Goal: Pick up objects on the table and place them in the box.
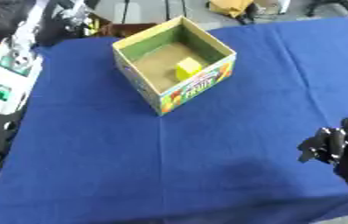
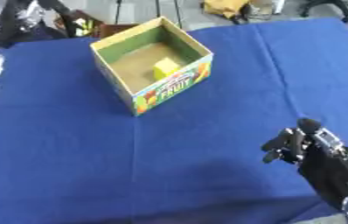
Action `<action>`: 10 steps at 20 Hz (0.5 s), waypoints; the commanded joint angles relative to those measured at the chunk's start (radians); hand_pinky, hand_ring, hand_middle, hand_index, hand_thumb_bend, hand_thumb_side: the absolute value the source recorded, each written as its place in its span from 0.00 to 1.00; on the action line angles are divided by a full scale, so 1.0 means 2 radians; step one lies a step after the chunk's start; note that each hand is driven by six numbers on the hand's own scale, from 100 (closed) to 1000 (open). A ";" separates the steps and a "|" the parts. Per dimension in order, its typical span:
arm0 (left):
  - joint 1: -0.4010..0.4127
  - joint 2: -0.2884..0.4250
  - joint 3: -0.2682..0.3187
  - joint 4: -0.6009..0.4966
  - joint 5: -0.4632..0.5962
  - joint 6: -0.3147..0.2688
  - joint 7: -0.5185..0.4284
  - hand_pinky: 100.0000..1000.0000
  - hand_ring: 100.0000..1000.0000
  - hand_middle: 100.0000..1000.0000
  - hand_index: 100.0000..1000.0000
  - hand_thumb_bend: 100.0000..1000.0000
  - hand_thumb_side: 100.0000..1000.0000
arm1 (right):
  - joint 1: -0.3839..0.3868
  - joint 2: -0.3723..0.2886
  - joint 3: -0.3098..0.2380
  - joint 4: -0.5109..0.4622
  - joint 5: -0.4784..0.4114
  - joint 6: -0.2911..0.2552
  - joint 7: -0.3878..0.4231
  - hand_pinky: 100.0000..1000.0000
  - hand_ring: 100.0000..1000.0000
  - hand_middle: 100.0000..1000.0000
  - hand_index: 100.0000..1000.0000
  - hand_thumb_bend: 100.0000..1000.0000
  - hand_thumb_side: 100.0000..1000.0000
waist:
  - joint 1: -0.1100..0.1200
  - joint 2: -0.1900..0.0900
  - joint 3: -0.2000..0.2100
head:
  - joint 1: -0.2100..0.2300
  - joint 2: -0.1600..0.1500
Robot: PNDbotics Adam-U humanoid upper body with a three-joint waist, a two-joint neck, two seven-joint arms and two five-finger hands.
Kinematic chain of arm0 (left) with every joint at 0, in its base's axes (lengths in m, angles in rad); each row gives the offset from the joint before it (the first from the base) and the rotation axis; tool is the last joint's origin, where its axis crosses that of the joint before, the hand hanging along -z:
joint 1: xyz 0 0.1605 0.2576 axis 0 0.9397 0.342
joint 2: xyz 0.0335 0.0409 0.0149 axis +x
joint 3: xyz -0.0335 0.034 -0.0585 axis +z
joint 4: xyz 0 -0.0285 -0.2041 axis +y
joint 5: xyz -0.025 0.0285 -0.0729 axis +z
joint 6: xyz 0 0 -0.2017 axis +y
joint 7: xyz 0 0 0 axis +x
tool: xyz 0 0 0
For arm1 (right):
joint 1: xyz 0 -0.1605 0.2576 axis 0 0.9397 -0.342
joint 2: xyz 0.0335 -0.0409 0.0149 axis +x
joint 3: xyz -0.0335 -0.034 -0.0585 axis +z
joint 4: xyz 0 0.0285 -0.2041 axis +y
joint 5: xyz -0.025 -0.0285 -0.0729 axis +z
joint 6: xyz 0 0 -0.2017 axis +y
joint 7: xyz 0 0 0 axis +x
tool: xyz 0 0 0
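Fingers [image 2: 284, 146] of our right hand [image 2: 326, 168], black with silver joints, show nearest to us at the lower right, curled inward a little and holding nothing that we can see; the hand hangs above the blue cloth-covered counter [image 2: 169, 166], well apart from the box. Our left hand shows at the upper left edge of both views. Between the hand and the box the blue cloth lies bare: we find no loose object left on it to pick up, at least within what these views cover. Farther off, toward the upper left of the counter, stands the open square cardboard box [image 1: 200, 87] with green inner walls and colourful fruit print on its outer faces. Inside it, on the brown floor near the front right wall, rests a small yellow block [image 1: 188, 68]. We judge that the task is largely done, perhaps wholly so: one object sits in the box and nothing more waits on the cloth in sight, though anything beyond the edges of the views we cannot rule out.
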 commanded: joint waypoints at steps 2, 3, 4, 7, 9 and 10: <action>0.059 0.002 0.031 -0.062 0.102 0.010 0.024 0.70 0.64 0.60 0.69 0.39 0.91 | -0.003 -0.002 -0.008 -0.005 0.001 0.000 -0.005 0.51 0.58 0.41 0.32 0.00 0.68 | -0.001 -0.004 0.011 | -0.009 0.003; 0.078 0.000 0.036 -0.072 0.120 0.008 0.028 0.70 0.64 0.60 0.69 0.40 0.92 | -0.003 -0.002 -0.008 -0.005 0.001 0.000 -0.006 0.51 0.58 0.41 0.32 0.00 0.68 | -0.001 -0.004 0.015 | -0.011 0.003; 0.096 -0.004 0.041 -0.082 0.138 0.007 0.031 0.69 0.64 0.59 0.69 0.40 0.93 | -0.003 -0.002 -0.009 -0.005 0.002 -0.001 -0.006 0.51 0.58 0.41 0.32 0.00 0.68 | -0.001 -0.003 0.019 | -0.012 0.003; 0.141 -0.020 0.058 -0.107 0.183 0.006 0.040 0.68 0.63 0.59 0.68 0.40 0.94 | -0.004 -0.001 -0.010 -0.004 0.004 0.000 -0.008 0.51 0.58 0.41 0.32 0.00 0.68 | -0.001 -0.002 0.028 | -0.016 0.002; 0.164 -0.034 0.069 -0.114 0.202 0.008 0.047 0.67 0.62 0.58 0.68 0.39 0.95 | -0.005 0.000 -0.010 -0.003 0.004 0.001 -0.008 0.51 0.58 0.41 0.32 0.00 0.67 | -0.001 0.000 0.031 | -0.018 0.002; 0.175 -0.040 0.073 -0.115 0.209 0.010 0.051 0.67 0.61 0.58 0.68 0.39 0.96 | -0.005 0.001 -0.010 -0.003 0.005 0.001 -0.008 0.51 0.58 0.41 0.32 0.00 0.68 | -0.001 0.000 0.033 | -0.019 0.002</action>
